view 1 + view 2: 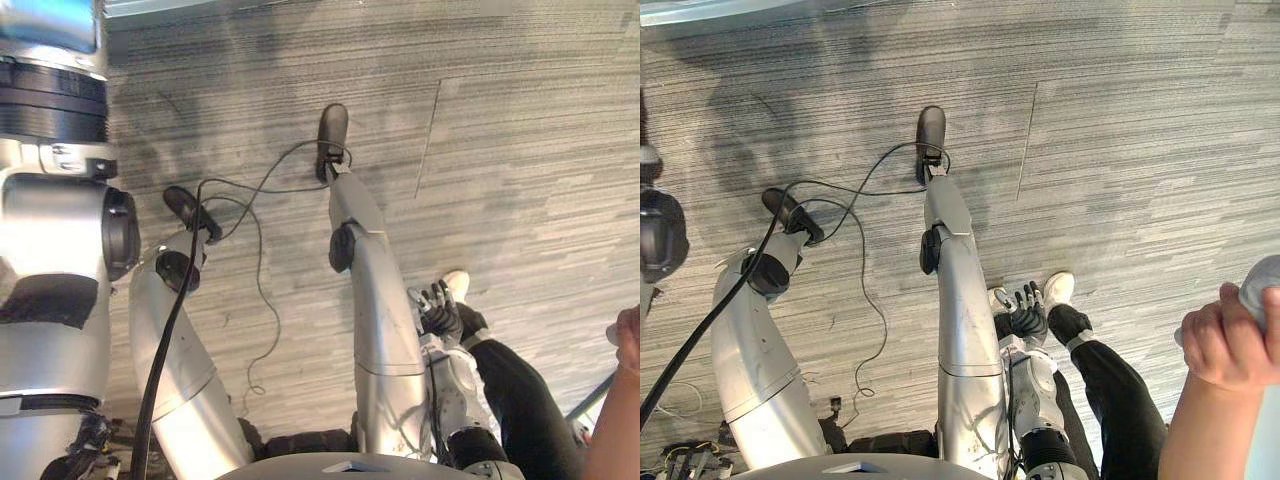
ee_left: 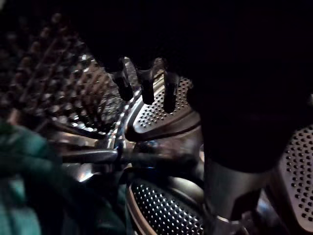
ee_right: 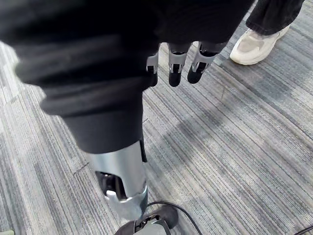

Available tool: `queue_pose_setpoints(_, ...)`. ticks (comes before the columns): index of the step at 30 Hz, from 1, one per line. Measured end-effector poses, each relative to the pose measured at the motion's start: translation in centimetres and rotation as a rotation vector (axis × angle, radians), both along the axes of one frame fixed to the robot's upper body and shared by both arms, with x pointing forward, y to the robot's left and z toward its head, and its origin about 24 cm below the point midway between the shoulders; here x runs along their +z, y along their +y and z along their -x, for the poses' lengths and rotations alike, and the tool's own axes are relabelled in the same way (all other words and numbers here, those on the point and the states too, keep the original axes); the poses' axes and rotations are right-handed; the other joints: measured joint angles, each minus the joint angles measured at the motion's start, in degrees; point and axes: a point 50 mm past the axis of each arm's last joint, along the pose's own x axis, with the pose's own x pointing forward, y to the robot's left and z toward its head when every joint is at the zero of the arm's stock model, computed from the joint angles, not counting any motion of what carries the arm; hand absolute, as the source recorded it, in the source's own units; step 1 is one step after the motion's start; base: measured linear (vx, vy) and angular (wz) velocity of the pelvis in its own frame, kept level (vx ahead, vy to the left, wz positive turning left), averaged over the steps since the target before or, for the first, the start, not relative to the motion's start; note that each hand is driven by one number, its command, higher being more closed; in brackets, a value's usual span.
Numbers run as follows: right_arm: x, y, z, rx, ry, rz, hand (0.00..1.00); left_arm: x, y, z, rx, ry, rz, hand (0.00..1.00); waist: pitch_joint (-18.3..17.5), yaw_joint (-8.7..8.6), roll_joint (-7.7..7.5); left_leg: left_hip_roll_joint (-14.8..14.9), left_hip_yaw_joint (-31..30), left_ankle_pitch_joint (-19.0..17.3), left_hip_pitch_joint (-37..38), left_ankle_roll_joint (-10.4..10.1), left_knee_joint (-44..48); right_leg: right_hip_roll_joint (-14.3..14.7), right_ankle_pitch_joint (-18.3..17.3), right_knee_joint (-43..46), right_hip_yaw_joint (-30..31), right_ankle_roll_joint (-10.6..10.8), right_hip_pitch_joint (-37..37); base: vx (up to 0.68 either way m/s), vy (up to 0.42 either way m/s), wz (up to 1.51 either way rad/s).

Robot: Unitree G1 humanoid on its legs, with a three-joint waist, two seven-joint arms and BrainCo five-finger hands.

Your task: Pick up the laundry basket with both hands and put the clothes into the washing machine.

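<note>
My left hand (image 2: 146, 88) is inside the washing machine's drum (image 2: 161, 117), whose perforated steel wall and ribs curve close around it. Its fingers hang relaxed and hold nothing. A teal piece of clothing (image 2: 22, 161) lies in the drum beside the hand, apart from the fingers. My right hand (image 1: 1025, 308) hangs low at my side over the grey carpet. Its fingers (image 3: 178, 66) are loosely straight and empty.
A person stands close on my right: a dark trouser leg (image 1: 1110, 390) and a white shoe (image 1: 1058, 288) right beside my right hand, and a hand (image 1: 1230, 345) gripping something pale at the right edge. Grey striped carpet (image 1: 1120, 150) stretches ahead.
</note>
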Motion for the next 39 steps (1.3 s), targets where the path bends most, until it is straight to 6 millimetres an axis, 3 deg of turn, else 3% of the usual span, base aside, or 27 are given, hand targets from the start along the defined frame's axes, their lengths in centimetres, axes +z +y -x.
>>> queue_pose_setpoints(6, 0.1, 0.0, 0.0, 0.004, 0.002, 0.017, 0.00, -2.5, -1.1, 0.3, -0.100, -0.053, 0.032, 0.00, 0.0, 0.02, 0.00, -0.6, 0.0, 0.6, 0.7, 0.2, -0.4, -0.4, 0.3, -0.7, 0.0, -0.3, 1.0, -0.06, -0.037, 0.08)
queue_pose_setpoints(10, 0.2, 0.1, -0.1, 0.021, 0.004, 0.055, 0.00, -3.5, -0.6, 0.9, -0.108, -0.087, 0.068, 0.00, 0.0, 0.02, 0.00, -0.9, 0.2, 1.1, 0.9, 0.4, -1.0, -0.5, 0.9, -1.6, 0.1, -0.1, 1.3, -0.08, -0.051, 0.03)
queue_pose_setpoints(14, 0.2, 0.1, -0.1, 0.024, 0.009, 0.071, 0.00, -6.0, -0.3, 0.8, -0.114, -0.070, 0.093, 0.00, 0.0, 0.07, 0.01, -1.0, 0.3, 1.7, 1.9, 0.3, -1.8, -0.5, 1.4, -2.5, 0.1, -0.2, 2.2, -0.06, -0.061, 0.03)
queue_pose_setpoints(18, 0.1, 0.1, 0.0, 0.005, 0.021, 0.073, 0.00, -10.6, -0.6, 0.2, -0.150, 0.010, 0.148, 0.00, 0.0, 0.31, 0.05, -1.1, 0.5, 1.8, 3.4, 0.1, -2.2, -0.5, 1.3, -2.3, 0.2, -0.2, 3.4, -0.06, -0.069, 0.04)
queue_pose_setpoints(21, 0.1, 0.1, -0.1, 0.014, 0.029, 0.108, 0.00, -15.4, -1.1, -0.4, -0.172, 0.124, 0.222, 0.00, 0.0, 0.92, 0.08, -1.3, 0.5, 1.8, 4.6, 0.1, -2.3, -0.6, 1.0, -2.0, 0.4, -0.5, 4.2, -0.07, -0.089, 0.05)
queue_pose_setpoints(24, 0.1, 0.0, 0.0, 0.004, 0.034, 0.109, 0.00, -21.6, -1.7, -0.9, -0.205, 0.295, 0.319, 0.00, 0.0, 1.39, 0.11, -2.3, 0.2, 1.6, 6.5, -0.2, -3.0, -1.2, 0.2, -1.3, 0.5, -1.0, 5.5, -0.08, -0.093, 0.15)
queue_pose_setpoints(26, 0.1, -0.2, 0.0, -0.016, 0.046, 0.121, 0.00, -24.4, -2.1, -0.8, -0.231, 0.369, 0.364, 0.00, 0.0, 1.67, 0.13, -3.5, -0.3, 1.9, 7.6, -0.4, -3.9, -1.6, 0.2, -1.5, 0.7, -1.0, 6.5, -0.08, -0.074, 0.18)
queue_pose_setpoints(31, -0.2, -0.5, 0.2, -0.026, 0.082, 0.141, 0.00, -28.8, -3.5, 0.4, -0.298, 0.493, 0.348, 0.00, 0.0, 2.96, 0.19, -5.8, -1.5, 2.2, 12.6, -0.8, -6.5, -2.4, 0.2, -4.0, 0.4, -1.0, 11.4, -0.08, -0.088, 0.09)
queue_pose_setpoints(35, -1.1, -1.4, 0.8, -0.083, 0.138, 0.135, 0.00, -32.2, -6.4, 1.6, -0.457, 0.632, 0.213, 0.00, -0.1, 4.05, 0.44, -8.5, -1.7, 4.0, 20.9, -1.1, -11.7, -3.9, 0.2, -5.8, -0.1, -0.9, 18.9, -0.05, -0.084, 0.28)
queue_pose_setpoints(39, -2.9, -1.9, 1.9, -0.087, 0.247, 0.153, 0.00, -38.5, -7.3, 4.0, -0.574, 0.879, 0.133, 0.00, -0.3, 6.27, 1.12, -11.9, -1.8, 5.8, 34.7, -1.3, -21.8, -4.7, -0.2, -12.8, -1.4, -0.8, 31.6, 0.01, -0.065, 0.22)
